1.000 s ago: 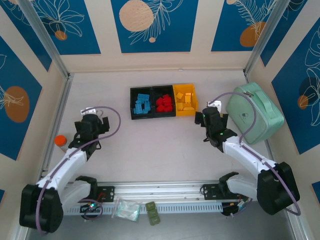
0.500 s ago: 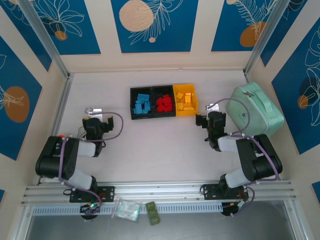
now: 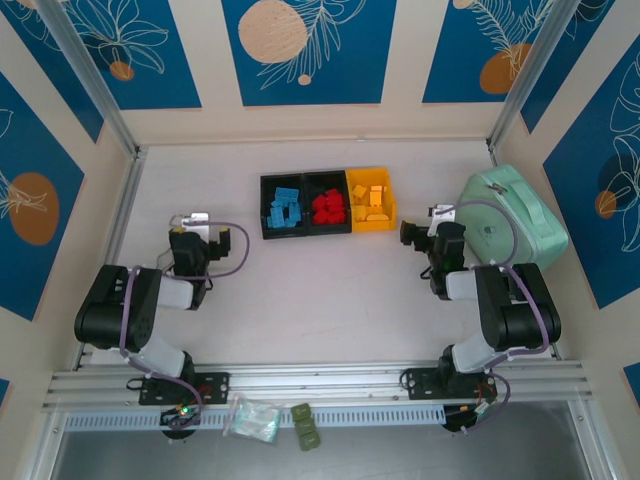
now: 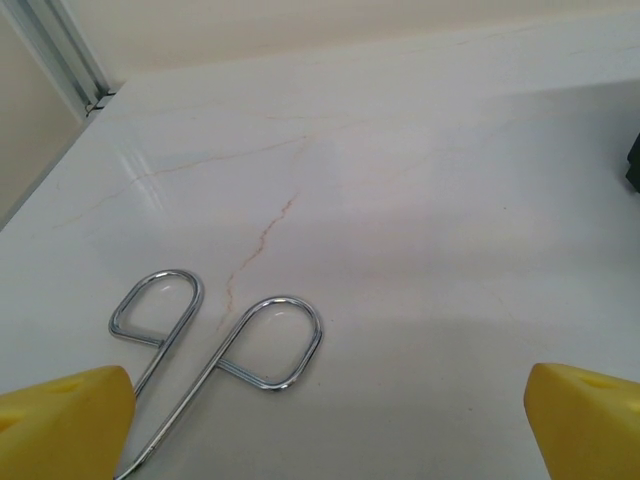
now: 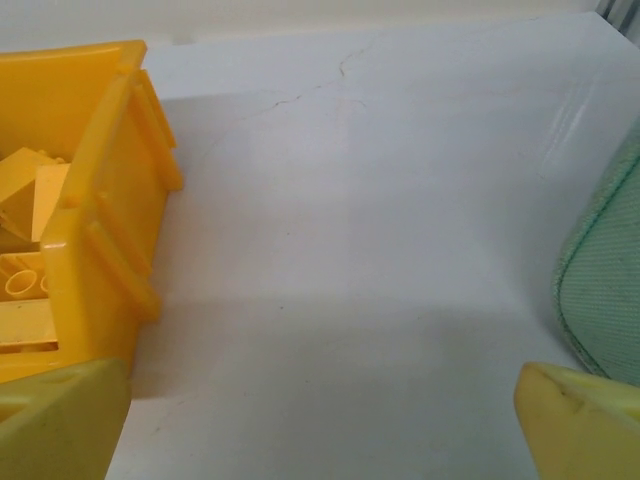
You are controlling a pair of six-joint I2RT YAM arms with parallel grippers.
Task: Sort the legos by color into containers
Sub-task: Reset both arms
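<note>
Both arms are folded back near their bases. The left gripper [image 4: 325,425] has its jaws spread wide with nothing held between the yellow tips, and the right gripper [image 5: 320,420] is just as wide and just as empty.

The containers [image 3: 264,208] sit well ahead, at the middle of the table, with their long axis running side to side. From above, the legos look fully sorted: blue ones [image 3: 284,209] in the left black bin, red ones [image 3: 328,207] in the middle one and yellow ones [image 3: 371,201] in the yellow bin [image 5: 110,200]. I spot no loose brick on the table, though one tucked under an arm would escape me.

The right gripper is the nearer of the two. The yellow bin lies just ahead of it and to its left, with the mint-green case [image 5: 600,280] close on its right.

The overhead camera gives the whole row and its colours. The right wrist camera adds the ribbed side wall of the yellow bin and the bricks inside it. The left wrist camera brings out a chrome wire loop [image 4: 283,299] lying on the table just ahead of that gripper.
</note>
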